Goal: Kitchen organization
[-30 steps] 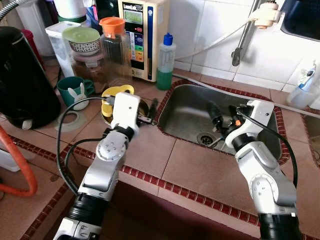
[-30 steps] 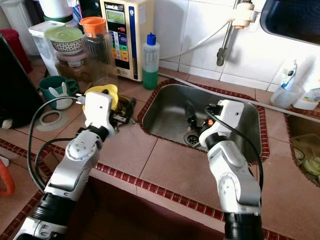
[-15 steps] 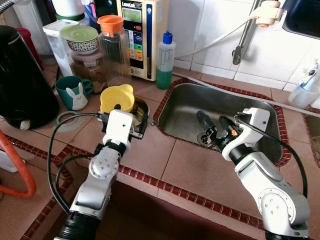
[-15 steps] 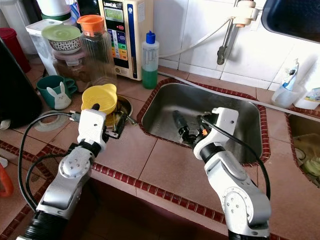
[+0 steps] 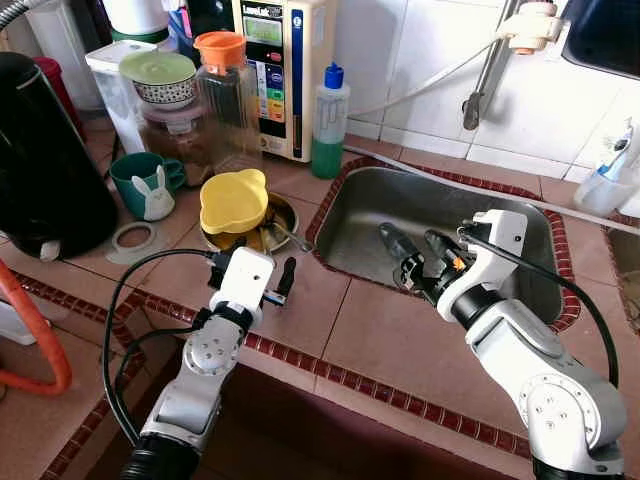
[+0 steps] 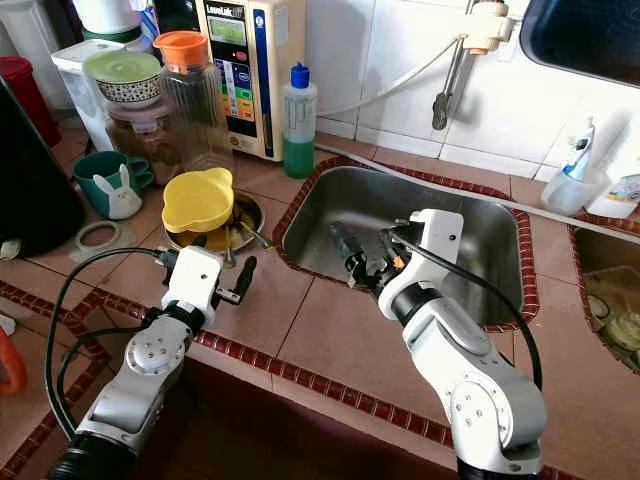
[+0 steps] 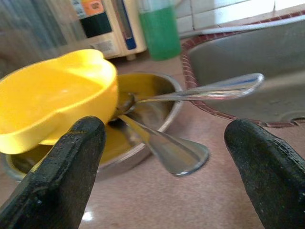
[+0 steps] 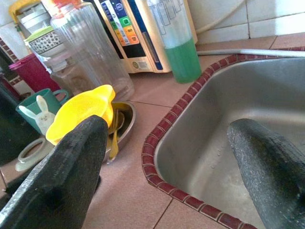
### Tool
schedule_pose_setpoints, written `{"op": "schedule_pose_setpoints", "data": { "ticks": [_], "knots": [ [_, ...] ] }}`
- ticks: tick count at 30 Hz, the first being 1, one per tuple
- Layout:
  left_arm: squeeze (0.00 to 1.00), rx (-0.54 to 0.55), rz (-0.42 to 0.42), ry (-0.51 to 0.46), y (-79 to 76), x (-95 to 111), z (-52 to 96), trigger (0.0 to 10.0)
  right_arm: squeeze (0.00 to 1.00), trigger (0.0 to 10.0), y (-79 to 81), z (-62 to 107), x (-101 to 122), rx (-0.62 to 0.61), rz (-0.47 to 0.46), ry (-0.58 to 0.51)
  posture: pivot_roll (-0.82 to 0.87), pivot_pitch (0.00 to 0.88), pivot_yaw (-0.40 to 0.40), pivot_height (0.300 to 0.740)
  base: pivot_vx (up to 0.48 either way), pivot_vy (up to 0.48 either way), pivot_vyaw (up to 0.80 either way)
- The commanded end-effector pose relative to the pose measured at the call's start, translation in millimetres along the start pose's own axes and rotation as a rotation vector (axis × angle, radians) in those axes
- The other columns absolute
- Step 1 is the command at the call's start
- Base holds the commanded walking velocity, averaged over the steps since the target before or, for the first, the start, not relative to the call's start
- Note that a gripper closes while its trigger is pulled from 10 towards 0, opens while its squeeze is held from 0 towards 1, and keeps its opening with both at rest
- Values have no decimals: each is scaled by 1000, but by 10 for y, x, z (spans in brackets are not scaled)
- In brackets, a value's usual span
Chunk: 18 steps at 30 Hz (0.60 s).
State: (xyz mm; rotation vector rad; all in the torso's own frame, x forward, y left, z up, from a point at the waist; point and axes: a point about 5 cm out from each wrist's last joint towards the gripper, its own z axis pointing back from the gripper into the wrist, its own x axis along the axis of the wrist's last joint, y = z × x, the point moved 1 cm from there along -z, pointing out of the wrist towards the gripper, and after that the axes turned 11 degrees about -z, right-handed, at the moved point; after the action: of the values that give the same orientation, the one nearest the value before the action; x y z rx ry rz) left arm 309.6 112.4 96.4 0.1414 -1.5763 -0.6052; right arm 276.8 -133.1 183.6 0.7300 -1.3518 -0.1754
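On the counter (image 5: 330, 330) my left gripper (image 5: 281, 283) and right gripper (image 5: 415, 255) have jaws open, empty; yellow bowl (image 5: 233, 200) and spoons (image 7: 181, 124) still unsorted

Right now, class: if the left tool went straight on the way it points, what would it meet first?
The left tool, open, points at the spoon handles sticking out of the steel bowl under the yellow bowl. Likely the nearer spoon first; depth is uncertain.

Two silver-grey jointed arms, white boxy wrist housings, black ribbed sleeves near shoulders. Black cables looped along each. Left gripper (image 5: 270, 283) and right gripper (image 5: 417, 262): long black fingers.
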Motion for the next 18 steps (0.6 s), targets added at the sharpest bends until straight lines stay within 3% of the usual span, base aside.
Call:
{"op": "schedule_pose_setpoints", "data": {
  "ticks": [1, 2, 3, 5, 6, 8, 18],
  "knots": [
    [0, -8, -4, -23, -5, 42, -64, 10000, 0, 10000, 33, 14, 53, 4, 9, -12, 33, 0, -17, 740, 0, 0, 0],
    [0, 2, 5, -33, 23, 68, -107, 10000, 0, 10000, 37, 14, 55, 3, 10, -12, 31, 0, -16, 740, 0, 0, 0],
    [0, 4, 8, -37, 30, 77, -116, 8039, 0, 10000, 38, 14, 55, 3, 11, -12, 31, 0, -16, 740, 0, 0, 0],
    [0, 6, 21, -50, 44, 101, -159, 1137, 0, 10000, 49, 9, 54, 2, 8, -10, 30, 0, -16, 740, 0, 0, 0],
    [0, 6, 21, -50, 44, 101, -159, 1137, 0, 10000, 49, 9, 54, 2, 8, -10, 30, 0, -16, 740, 0, 0, 0],
    [0, -3, 25, -62, 41, 118, -186, 0, 0, 10000, 59, 5, 51, 3, 8, -6, 27, 0, -15, 740, 0, 0, 0],
    [0, -11, 35, -67, 5, 88, -182, 0, 0, 10000, 47, 10, 67, -3, 7, -7, 27, 0, -16, 740, 0, 0, 0]
  ]
}}
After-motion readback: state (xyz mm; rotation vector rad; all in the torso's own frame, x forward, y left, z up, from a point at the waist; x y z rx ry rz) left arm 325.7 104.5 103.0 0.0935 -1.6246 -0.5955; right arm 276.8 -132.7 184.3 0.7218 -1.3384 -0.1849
